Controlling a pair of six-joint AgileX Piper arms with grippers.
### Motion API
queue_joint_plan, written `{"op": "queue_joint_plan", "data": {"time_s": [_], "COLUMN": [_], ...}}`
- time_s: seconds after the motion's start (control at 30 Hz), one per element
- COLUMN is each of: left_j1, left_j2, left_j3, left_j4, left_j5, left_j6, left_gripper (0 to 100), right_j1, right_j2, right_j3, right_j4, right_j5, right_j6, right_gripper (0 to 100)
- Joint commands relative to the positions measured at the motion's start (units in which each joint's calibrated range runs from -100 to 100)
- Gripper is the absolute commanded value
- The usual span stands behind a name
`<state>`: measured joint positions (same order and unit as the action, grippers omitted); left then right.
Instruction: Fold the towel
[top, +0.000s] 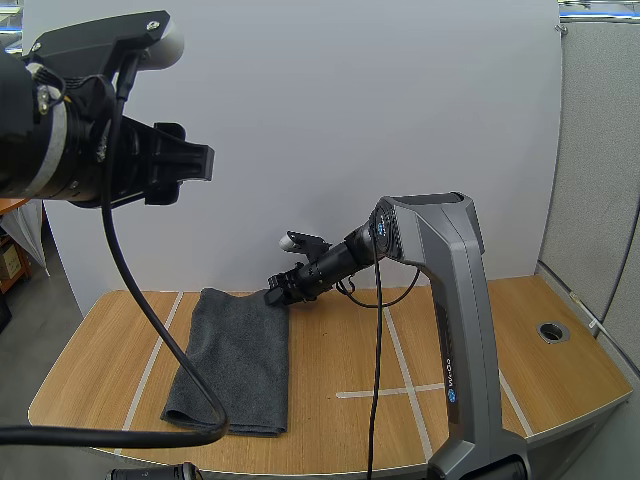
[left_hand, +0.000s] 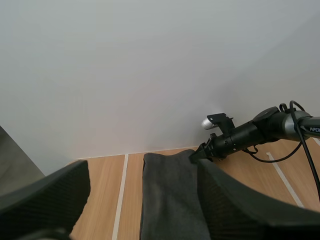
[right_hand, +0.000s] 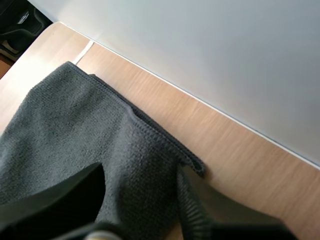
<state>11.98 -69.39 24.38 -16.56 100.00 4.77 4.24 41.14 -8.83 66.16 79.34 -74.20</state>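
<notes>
A dark grey towel (top: 235, 350) lies folded into a long strip on the left half of the wooden table (top: 480, 340). My right gripper (top: 278, 292) is low at the towel's far right corner. In the right wrist view its fingers (right_hand: 140, 172) stand apart over the towel (right_hand: 75, 120), close to its hemmed edge, so it is open. My left gripper (top: 195, 163) hangs high above the table's left side. Its fingers (left_hand: 144, 175) are spread wide with nothing between them, well above the towel (left_hand: 167, 200). From there the right gripper (left_hand: 200, 155) shows at the towel's far corner.
White tape lines (top: 400, 365) cross the tabletop. A round cable hole (top: 552, 331) sits near the right edge. A white wall (top: 350, 120) rises just behind the table's far edge. Bare wood lies right of the towel.
</notes>
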Motion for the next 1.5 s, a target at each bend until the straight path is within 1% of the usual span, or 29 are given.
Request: {"op": "queue_joint_plan", "data": {"time_s": [0.0, 0.17, 0.37, 0.53, 0.7, 0.97, 1.03, 1.07, 1.13, 1.17, 1.23, 1.37, 1.47], "left_j1": [0.06, 0.06, 0.06, 0.06, 0.06, 0.06, 0.06, 0.06, 0.06, 0.06, 0.06, 0.06, 0.06], "left_j2": [-0.27, -0.27, -0.27, -0.27, -0.27, -0.27, -0.39, -0.5, -0.5, -0.5, -0.5, -0.52, -0.52], "left_j3": [0.22, 0.22, 0.22, 0.22, 0.22, 0.22, 0.22, 0.22, 0.22, 0.22, 0.22, 0.22, 0.22], "left_j4": [0.22, 0.22, 0.22, 0.22, 0.22, 0.22, 0.22, 0.22, 0.22, 0.22, 0.22, 0.72, 1.68], "left_j5": [0.0, 0.0, 0.0, 0.0, 0.0, 0.0, 0.0, 0.0, 0.0, 0.0, 0.0, 0.0, 0.0], "left_j6": [-0.57, -0.57, -0.57, -0.57, -0.57, -0.57, -0.57, -0.57, -0.57, -0.57, -0.57, -0.57, -0.57], "left_gripper": [98, 98, 98, 98, 98, 98, 98, 98, 98, 98, 98, 98, 98], "right_j1": [-2.34, -2.61, -2.7, -2.7, -2.39, -0.01, 0.24, 0.24, 0.24, 0.24, 0.24, 0.24, -0.16], "right_j2": [-1.33, -1.05, -1.29, -1.05, -0.15, 0.26, 0.26, 0.26, 0.26, 0.26, 0.26, 0.26, -0.11], "right_j3": [-0.46, -0.46, -0.46, -0.46, -0.46, -0.46, -0.46, -0.46, -0.46, -0.46, -0.46, -0.46, -0.46], "right_j4": [-0.99, -2.17, -2.15, -0.46, -0.04, -0.41, -0.41, -0.2, -0.06, -0.06, -0.43, -2.46, -6.53], "right_j5": [-4.64, -4.81, -5.49, -8.42, -8.74, -8.74, -8.74, -8.74, -9.38, -9.63, -9.63, -7.37, -5.29], "right_j6": [1.24, 1.24, 1.34, 1.34, 1.17, 0.94, 0.86, 0.86, 0.86, 0.86, 0.86, 1.2, 2.83], "right_gripper": [81, 82, 82, 82, 82, 75, 70, 64, 39, 24, 0, 0, 0]}}
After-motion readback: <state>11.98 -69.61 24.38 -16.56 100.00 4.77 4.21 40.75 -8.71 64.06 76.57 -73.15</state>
